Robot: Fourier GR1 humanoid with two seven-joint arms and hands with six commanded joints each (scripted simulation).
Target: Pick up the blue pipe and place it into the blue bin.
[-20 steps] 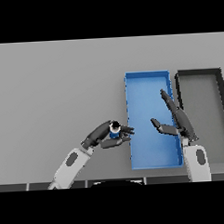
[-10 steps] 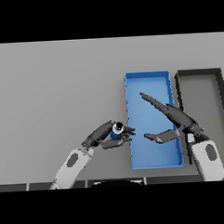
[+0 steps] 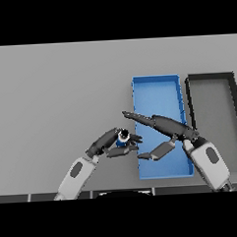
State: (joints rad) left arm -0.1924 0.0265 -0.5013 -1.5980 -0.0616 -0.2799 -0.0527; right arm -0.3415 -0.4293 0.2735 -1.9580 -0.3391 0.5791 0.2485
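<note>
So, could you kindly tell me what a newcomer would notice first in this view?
Probably the two dark hands nearly meeting at the centre: the left hand curled round a small blue pipe, the right hand stretched open toward it. Behind them lie a bright blue rectangular bin and, further right, a dark grey bin.

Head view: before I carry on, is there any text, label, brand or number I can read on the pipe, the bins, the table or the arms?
None: no readable text anywhere in this view.
Blue pipe, held in the left robot hand: no marking.
Blue bin: plain walls and floor.
Dark bin: plain.
Grey table: bare surface, no signs.
Right robot hand and both arms: no lettering shows.
</note>
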